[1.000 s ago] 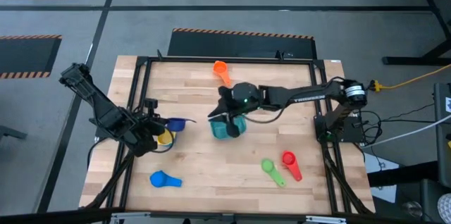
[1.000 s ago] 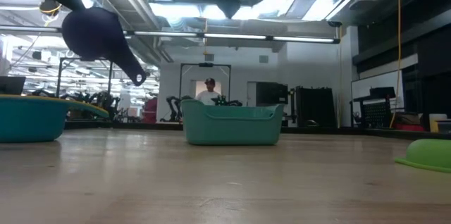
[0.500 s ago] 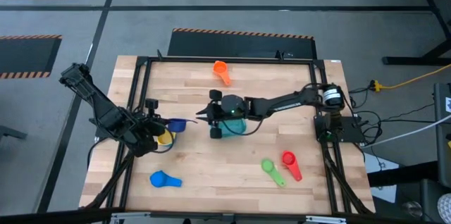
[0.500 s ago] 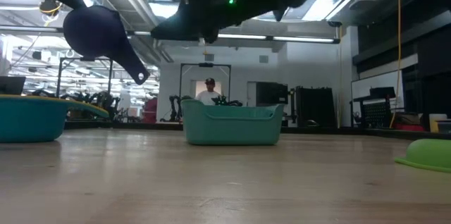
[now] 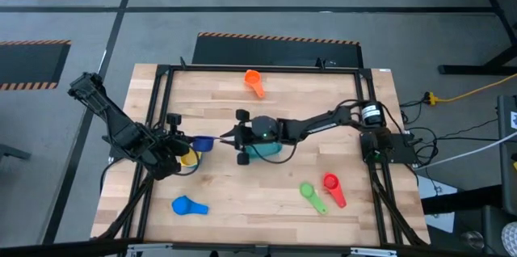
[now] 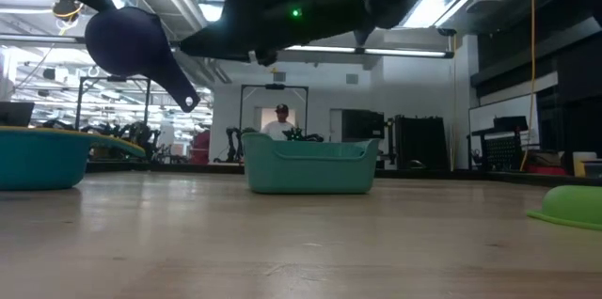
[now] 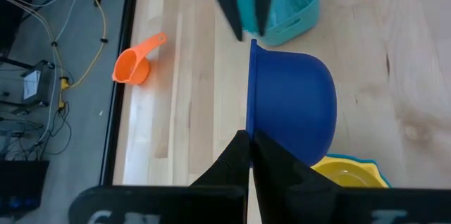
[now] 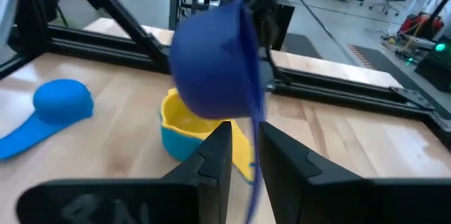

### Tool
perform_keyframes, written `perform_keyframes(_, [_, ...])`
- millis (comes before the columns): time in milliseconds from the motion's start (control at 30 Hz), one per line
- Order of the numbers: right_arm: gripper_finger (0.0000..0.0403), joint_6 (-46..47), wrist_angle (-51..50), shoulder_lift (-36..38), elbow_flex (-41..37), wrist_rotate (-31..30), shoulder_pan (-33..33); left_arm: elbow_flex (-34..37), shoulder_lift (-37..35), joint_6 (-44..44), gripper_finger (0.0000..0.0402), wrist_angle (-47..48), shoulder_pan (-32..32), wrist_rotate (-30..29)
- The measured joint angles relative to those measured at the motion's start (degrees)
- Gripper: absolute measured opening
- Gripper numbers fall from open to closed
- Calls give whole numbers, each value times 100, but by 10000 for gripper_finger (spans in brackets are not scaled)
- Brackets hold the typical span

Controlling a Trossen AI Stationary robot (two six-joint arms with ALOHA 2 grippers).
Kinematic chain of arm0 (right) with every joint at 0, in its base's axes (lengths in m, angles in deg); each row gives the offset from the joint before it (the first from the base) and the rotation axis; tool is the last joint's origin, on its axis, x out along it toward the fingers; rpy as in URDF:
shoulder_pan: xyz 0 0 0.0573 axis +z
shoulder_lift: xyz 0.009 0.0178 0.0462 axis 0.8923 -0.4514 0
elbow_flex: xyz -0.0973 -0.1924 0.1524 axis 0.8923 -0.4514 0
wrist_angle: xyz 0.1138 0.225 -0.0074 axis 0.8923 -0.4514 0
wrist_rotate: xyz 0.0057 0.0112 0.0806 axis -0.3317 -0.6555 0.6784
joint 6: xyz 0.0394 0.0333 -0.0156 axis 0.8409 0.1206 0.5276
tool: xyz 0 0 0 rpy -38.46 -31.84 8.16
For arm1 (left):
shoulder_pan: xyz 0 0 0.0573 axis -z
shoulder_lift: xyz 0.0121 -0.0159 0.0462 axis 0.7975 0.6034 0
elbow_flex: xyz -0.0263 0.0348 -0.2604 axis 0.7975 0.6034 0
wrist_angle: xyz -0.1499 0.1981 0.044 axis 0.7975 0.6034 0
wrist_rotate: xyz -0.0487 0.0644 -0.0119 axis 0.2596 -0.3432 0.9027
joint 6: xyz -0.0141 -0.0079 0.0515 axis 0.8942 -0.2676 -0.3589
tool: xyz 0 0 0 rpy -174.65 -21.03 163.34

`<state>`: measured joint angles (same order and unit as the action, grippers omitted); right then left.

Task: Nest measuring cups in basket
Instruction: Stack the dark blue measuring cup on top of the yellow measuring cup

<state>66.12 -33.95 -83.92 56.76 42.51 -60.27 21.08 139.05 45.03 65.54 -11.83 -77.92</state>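
Two arms converge: I see left end effector (image 5: 187,145) clamped on dark blue cup (image 5: 203,142) rim, above yellow cup (image 5: 188,157). Right end effector (image 5: 232,136), fingers slightly parted, empty, just right, straddling cup handle. Basket (image 5: 260,149) farther right, under right arm.

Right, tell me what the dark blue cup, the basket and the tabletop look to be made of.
Dark blue cup: likely plastic, smooth with a soft sheen and one even colour; the left gripper holds it up by its rim.
Basket: apparently moulded plastic, uniform teal, thick rolled rim, matte.
Tabletop: looks like wood, butcher-block style, with pale joined strips and visible grain; the finish is hard to judge.
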Motion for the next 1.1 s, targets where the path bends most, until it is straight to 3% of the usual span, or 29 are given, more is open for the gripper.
perform_keyframes(333, [75, -17, 193, -171, 0, -419, 1, 0, 0, 0, 0, -2, 0, -26])
perform_keyframes(633, [75, 0, 232, -171, 0, -148, 27, 0, 0, 0, 0, -13, 0, -118])
perform_keyframes(1100, [75, -13, 224, -169, 0, -334, 26, 0, -2, -4, 0, -106, -2, -160])
